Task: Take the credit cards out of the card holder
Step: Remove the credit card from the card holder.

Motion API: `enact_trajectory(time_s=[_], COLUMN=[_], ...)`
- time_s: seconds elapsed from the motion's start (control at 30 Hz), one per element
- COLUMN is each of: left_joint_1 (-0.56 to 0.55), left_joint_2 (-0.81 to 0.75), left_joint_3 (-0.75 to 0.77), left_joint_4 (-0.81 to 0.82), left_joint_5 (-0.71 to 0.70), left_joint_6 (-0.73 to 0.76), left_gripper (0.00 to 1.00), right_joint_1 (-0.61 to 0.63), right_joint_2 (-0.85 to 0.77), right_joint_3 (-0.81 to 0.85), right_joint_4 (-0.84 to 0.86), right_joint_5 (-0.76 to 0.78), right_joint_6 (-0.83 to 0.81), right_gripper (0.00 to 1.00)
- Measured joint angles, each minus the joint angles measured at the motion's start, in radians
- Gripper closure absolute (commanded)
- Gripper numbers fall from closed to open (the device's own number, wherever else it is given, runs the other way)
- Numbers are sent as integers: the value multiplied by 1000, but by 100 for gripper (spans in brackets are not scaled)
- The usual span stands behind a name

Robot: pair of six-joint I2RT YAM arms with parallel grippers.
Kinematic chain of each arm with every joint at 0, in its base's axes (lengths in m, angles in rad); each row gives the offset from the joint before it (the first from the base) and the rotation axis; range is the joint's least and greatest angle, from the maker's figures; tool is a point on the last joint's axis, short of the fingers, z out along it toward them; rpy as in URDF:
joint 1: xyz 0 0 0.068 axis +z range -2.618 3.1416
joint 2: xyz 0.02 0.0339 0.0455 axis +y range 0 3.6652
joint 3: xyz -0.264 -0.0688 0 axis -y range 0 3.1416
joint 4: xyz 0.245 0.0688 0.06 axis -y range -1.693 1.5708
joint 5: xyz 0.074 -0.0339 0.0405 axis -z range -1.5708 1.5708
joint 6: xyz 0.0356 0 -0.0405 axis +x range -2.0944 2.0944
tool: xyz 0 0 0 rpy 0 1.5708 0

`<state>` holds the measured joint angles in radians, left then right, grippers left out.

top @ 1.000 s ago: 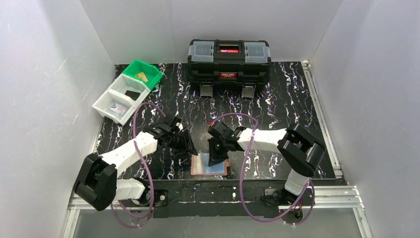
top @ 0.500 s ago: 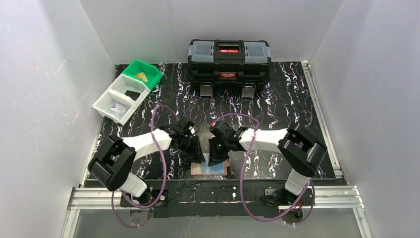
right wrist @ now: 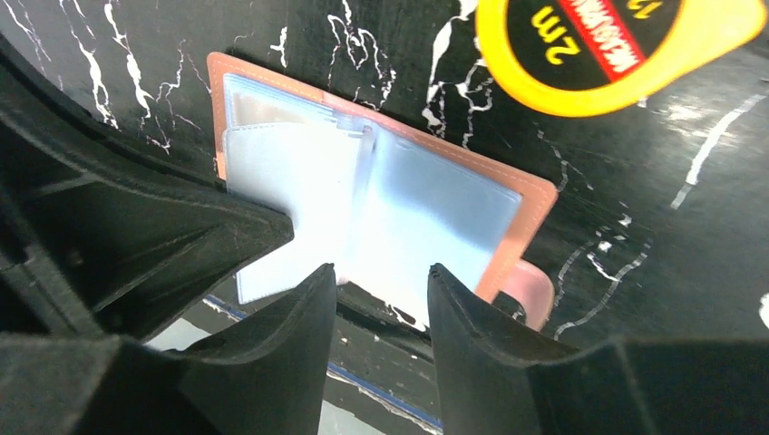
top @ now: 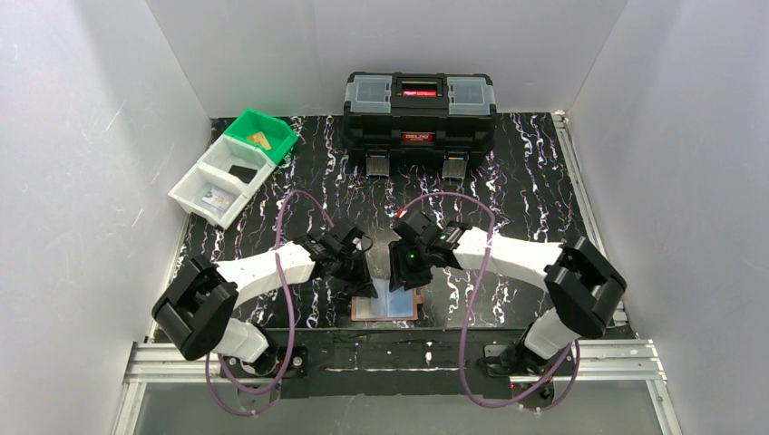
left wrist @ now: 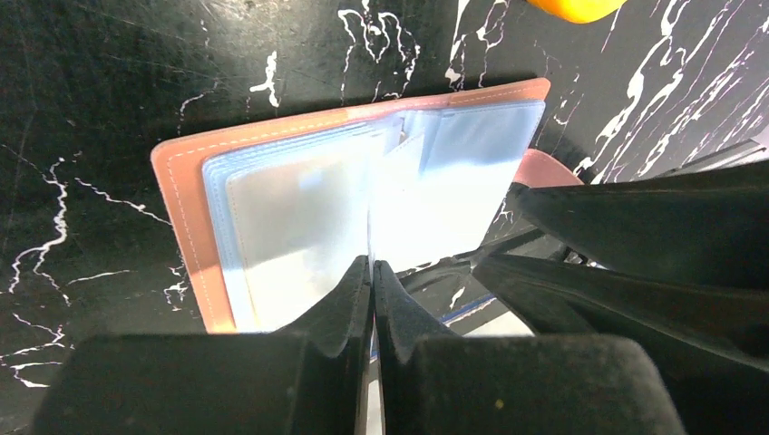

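The card holder (top: 405,314) lies open near the table's front edge, tan-brown leather (left wrist: 181,199) with pale bluish sleeves (right wrist: 426,208). My left gripper (top: 366,288) is down on its left half, jaws shut (left wrist: 373,265) on the edge of a thin sleeve page standing upright. A whitish card (left wrist: 290,227) shows faintly through the left sleeve. My right gripper (top: 402,275) hovers just above the holder's middle, jaws open (right wrist: 381,270) with nothing between them. Other credit cards lie in the bins: gold-tan (top: 261,139), black (top: 241,170), whitish (top: 216,197).
A green bin (top: 277,127) and two white bins (top: 201,177) stand at the back left. A large black toolbox (top: 419,109) sits at the back centre. A round yellow tape measure (right wrist: 617,45) lies just beyond the holder. The table's front rail (top: 390,358) is close in front of the holder.
My left gripper moved right onto the card holder and shut on a sleeve page. My right gripper opened, let go and drew slightly up and back.
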<state>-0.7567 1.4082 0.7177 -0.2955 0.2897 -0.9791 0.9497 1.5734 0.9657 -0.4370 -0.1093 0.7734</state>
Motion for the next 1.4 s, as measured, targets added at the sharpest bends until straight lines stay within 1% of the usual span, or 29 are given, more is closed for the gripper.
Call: enact_trajectory(time_s=[0.13, 0.27, 0.5, 0.57, 0.67, 0.8, 0.87, 1.1, 1.27, 1.4], left_joint_1=[-28, -64, -108, -116, -125, -128, -129, -129, -129, -124], left_joint_2=[8, 53, 191, 224, 268, 304, 321, 342, 336, 251], left_joint_3=[25, 74, 163, 187, 217, 241, 257, 296, 308, 306], left_joint_4=[-9, -6, 20, 26, 47, 72, 80, 82, 69, -18], left_joint_5=[-26, -40, -39, -37, -26, -2, 6, 6, -6, -49], left_joint_6=[-20, -33, -35, -35, -36, -48, -55, -68, -52, -14], left_gripper=[83, 76, 57, 53, 50, 48, 44, 40, 39, 40], right_joint_1=[-13, -28, -59, -64, -68, -73, -76, -99, -107, -107], right_joint_2=[-63, -115, -209, -235, -268, -283, -283, -306, -341, -341], right_joint_3=[5, 6, -21, -36, -66, -94, -97, -97, -97, -98], right_joint_4=[-56, -103, -151, -159, -167, -175, -183, -205, -209, -190], right_joint_5=[33, 59, 84, 85, 88, 90, 99, 116, 117, 85], right_joint_6=[-3, -3, 7, 12, 23, 36, 39, 39, 39, 44], right_gripper=[48, 48, 48, 48, 48, 49, 49, 49, 49, 49])
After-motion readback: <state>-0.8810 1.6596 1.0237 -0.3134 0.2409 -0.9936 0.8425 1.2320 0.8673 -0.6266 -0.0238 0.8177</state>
